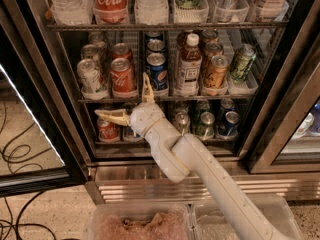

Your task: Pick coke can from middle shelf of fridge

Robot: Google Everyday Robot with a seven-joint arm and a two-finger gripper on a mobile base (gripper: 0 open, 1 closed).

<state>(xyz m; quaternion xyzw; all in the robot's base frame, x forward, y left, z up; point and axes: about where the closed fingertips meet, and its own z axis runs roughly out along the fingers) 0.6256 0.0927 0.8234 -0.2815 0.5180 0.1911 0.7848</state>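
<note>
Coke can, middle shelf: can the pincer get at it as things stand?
Probably yes. The coke can stands at the front of the middle shelf, the pincer is open right below it, and nothing shows between them.

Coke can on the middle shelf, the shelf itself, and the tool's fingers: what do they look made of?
Red coke can with silver top: likely thin aluminium, glossy print, bright metallic lid. Dark wire middle shelf: seemingly coated metal, shiny front rail. Tool, open just below that can: cream fingers, matte, probably plastic or rubber.
</note>
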